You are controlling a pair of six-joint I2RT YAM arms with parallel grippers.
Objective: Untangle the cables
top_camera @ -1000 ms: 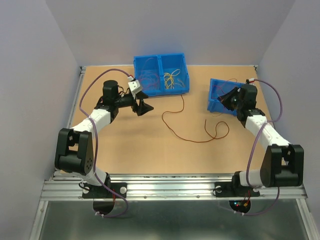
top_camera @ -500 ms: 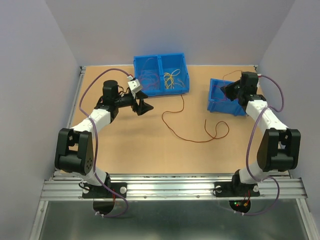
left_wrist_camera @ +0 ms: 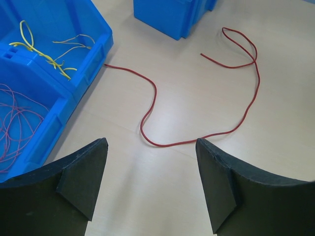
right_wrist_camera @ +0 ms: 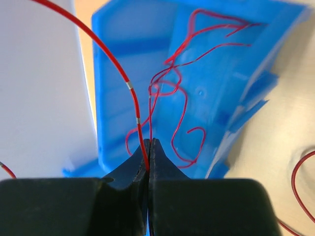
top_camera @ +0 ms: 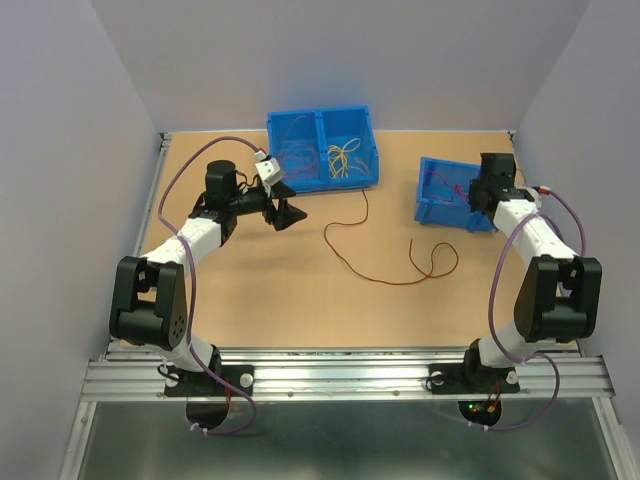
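A long dark red-brown cable (top_camera: 380,275) lies in loose curves on the table between the arms. It also shows in the left wrist view (left_wrist_camera: 152,96). My left gripper (top_camera: 285,213) is open and empty, hovering over the table near that cable's bend (left_wrist_camera: 151,147). My right gripper (top_camera: 475,190) is at the small blue bin (top_camera: 428,208) and is shut on a thin red cable (right_wrist_camera: 133,91). That cable rises from the jaws toward the upper left. More red cables (right_wrist_camera: 182,93) curl inside this bin (right_wrist_camera: 123,54).
A two-compartment blue bin (top_camera: 320,122) stands at the back. Yellow cables (top_camera: 343,158) lie in its right half, also in the left wrist view (left_wrist_camera: 47,56). Thin reddish cables (left_wrist_camera: 15,118) lie in its left half. Walls close in the table on three sides.
My right wrist has swung from over the middle of the small bin to its right side and turned. The left arm and the table cable have not moved.
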